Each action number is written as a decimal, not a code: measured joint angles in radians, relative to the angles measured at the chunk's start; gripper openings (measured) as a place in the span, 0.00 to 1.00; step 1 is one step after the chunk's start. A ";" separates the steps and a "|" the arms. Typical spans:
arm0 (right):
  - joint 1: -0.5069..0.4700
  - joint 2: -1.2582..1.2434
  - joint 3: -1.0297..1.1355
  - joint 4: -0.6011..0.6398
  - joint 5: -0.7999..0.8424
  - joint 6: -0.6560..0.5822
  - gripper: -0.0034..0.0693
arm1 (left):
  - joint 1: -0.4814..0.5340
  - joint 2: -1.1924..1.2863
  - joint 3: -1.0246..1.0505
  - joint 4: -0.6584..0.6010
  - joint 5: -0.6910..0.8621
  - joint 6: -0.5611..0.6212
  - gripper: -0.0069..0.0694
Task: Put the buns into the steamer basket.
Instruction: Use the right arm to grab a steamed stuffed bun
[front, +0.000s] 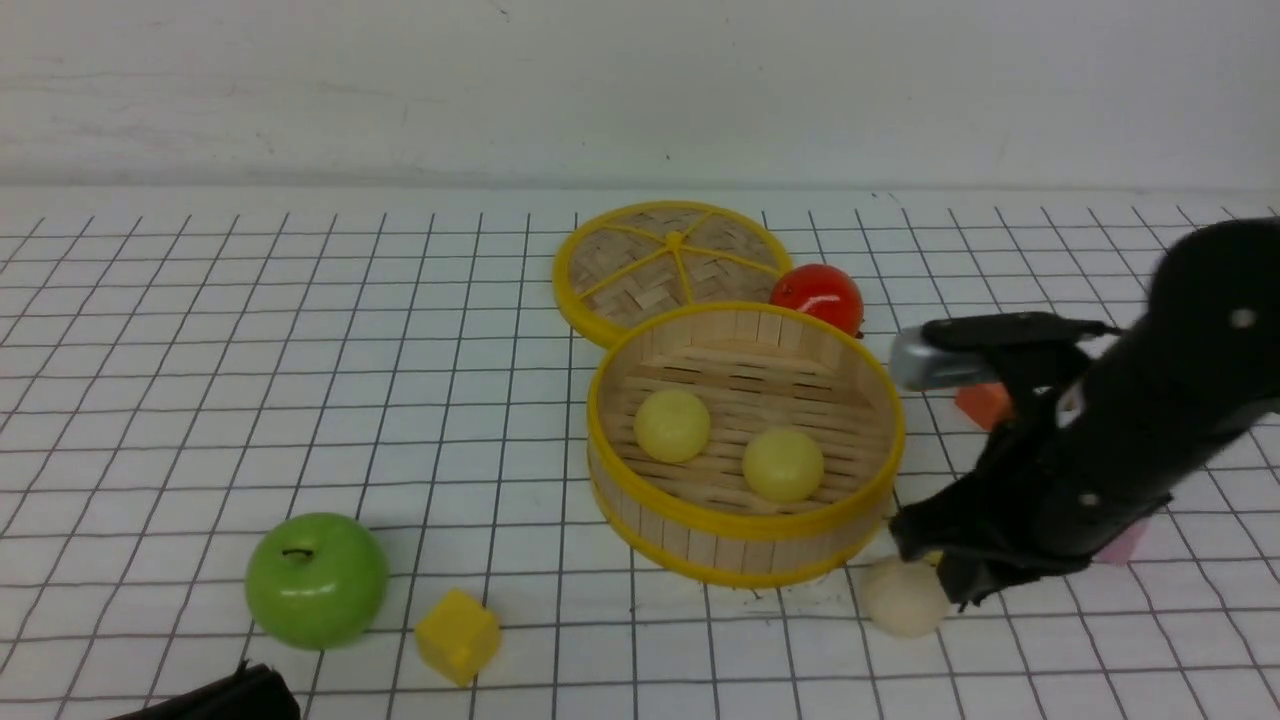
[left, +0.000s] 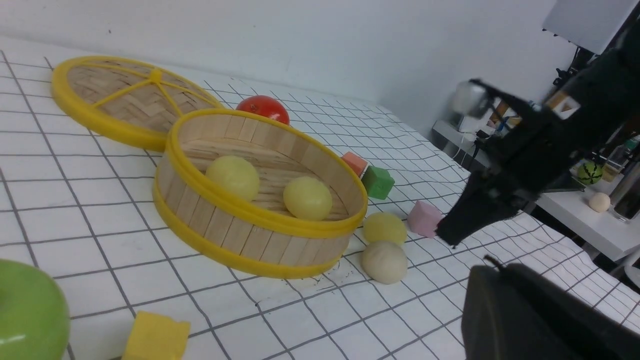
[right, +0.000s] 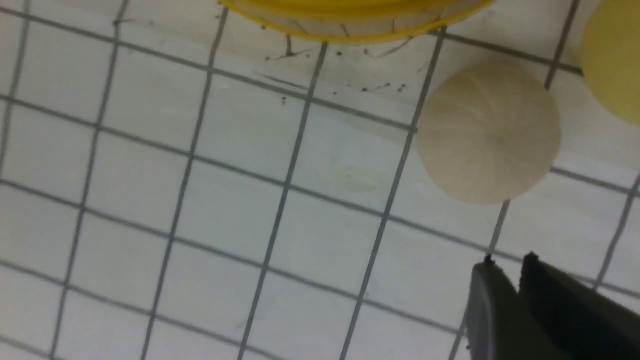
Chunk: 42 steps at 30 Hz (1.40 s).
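Open table left of the steamer basket; lid and tomato close behind

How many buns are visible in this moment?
4. Two yellow buns lie inside the steamer basket; a third yellow bun and the beige bun sit on the table just outside it.

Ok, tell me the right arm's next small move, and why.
Probably open the right tool and centre it over the beige bun: the tool looks shut and empty beside it, and that bun lies on the table outside the steamer basket.
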 joint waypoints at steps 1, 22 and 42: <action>0.007 0.027 -0.011 -0.014 -0.010 0.009 0.21 | 0.000 0.000 0.000 0.000 0.000 0.000 0.07; -0.012 0.141 -0.039 -0.029 -0.137 0.046 0.42 | 0.000 0.000 0.000 0.000 0.000 0.000 0.07; -0.012 0.181 -0.039 -0.012 -0.146 0.033 0.23 | 0.000 0.000 0.000 0.000 0.000 0.000 0.09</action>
